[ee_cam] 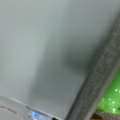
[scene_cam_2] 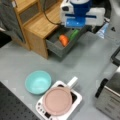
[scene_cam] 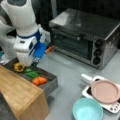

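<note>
Fingers: showing under the arm's blue wrist piece; they are fully open.
Gripper point(scene_cam: 25, 65): high above the open drawer's edge.
Nearest: yellow pepper point(scene_cam: 18, 67), green pepper point(scene_cam: 32, 73) just beside.
Next: orange pepper point(scene_cam: 39, 80).
Beyond: oven point(scene_cam: 85, 37), pink pan point(scene_cam: 105, 91), teal bowl point(scene_cam: 87, 109).

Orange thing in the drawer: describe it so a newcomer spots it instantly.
Find the wooden cabinet and its open grey drawer. The orange vegetable lies nearest the drawer's front, beside a green vegetable; it is the only orange item there, farthest from the pincer.
</note>
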